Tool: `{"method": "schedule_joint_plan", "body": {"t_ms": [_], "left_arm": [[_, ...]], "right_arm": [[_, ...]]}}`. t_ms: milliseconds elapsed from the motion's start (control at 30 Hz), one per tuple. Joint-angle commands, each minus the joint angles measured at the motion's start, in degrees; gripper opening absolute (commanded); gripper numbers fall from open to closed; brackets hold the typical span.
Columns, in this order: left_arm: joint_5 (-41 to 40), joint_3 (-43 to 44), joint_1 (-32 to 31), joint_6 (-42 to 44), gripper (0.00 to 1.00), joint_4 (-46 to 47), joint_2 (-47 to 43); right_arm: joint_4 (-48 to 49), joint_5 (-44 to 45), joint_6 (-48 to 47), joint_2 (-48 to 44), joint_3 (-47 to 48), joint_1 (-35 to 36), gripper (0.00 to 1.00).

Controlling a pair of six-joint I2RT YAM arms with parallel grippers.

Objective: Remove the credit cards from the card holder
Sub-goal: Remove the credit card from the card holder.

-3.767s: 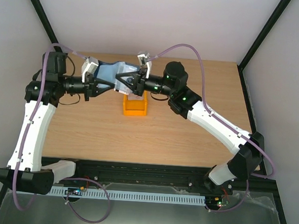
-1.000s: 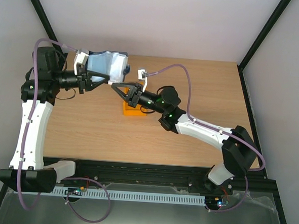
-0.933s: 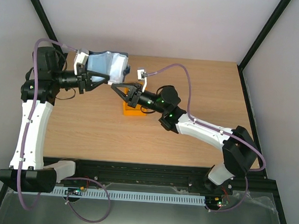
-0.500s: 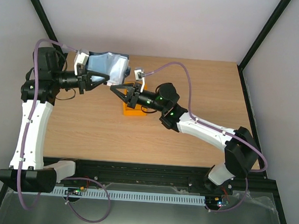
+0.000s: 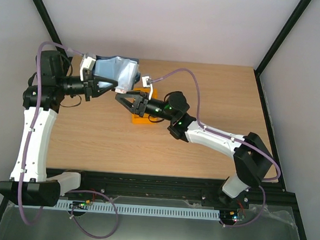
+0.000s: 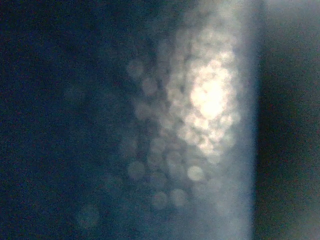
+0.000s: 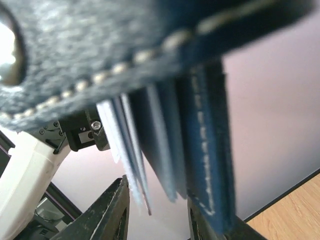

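My left gripper [image 5: 109, 84] is shut on the dark navy card holder [image 5: 115, 70] and holds it open in the air above the table's back left. In the left wrist view a dark blue blur [image 6: 100, 125] with a bright white glare fills most of the picture. My right gripper [image 5: 119, 97] is open, with its tips just under the holder's lower edge. In the right wrist view the holder [image 7: 100, 40] hangs overhead, and the pale edges of the credit cards [image 7: 122, 145] stick down from its pockets. They sit between my open right fingers [image 7: 107, 210], nearer the left one, and touch neither.
An orange bin [image 5: 138, 119] stands on the wooden table [image 5: 215, 101] under the right arm's wrist, mostly hidden. Black frame posts run along both back corners. The left arm's body [image 7: 20, 165] shows behind the cards in the right wrist view.
The right gripper has moved down over the last few seconds. The left gripper holds the holder still; 3.8 s ago it was lower and further right.
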Motion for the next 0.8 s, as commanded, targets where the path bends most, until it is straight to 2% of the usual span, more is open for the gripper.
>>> {"method": "schedule_joint_plan", "body": {"t_ms": [0, 100, 233, 467, 600, 767], "left_arm": [[2.33, 0.80, -0.22, 1.30, 0.02, -0.04, -0.84], [2.53, 0.88, -0.22, 1.26, 0.02, -0.08, -0.75], [2.66, 0.89, -0.22, 1.42, 0.02, -0.25, -0.84], [2.77, 0.89, -0.18, 1.88, 0.02, -0.54, -0.93], [2.83, 0.93, -0.22, 1.68, 0.02, -0.36, -0.89], [2.81, 0.46, -0.21, 0.49, 0.19, 0.76, -0.91]], "right_arm": [[7.51, -0.04, 3.24, 0.37, -0.53, 0.16, 0.32], [7.57, 0.48, 3.15, 0.33, -0.30, 0.18, 0.24], [7.82, 0.97, 3.35, 0.53, -0.18, 0.16, 0.23], [8.09, 1.09, 3.56, 0.49, -0.25, 0.13, 0.03], [7.89, 1.04, 3.35, 0.32, -0.49, 0.19, 0.02], [4.66, 0.48, 1.39, 0.26, 0.15, 0.26, 0.02]]}}
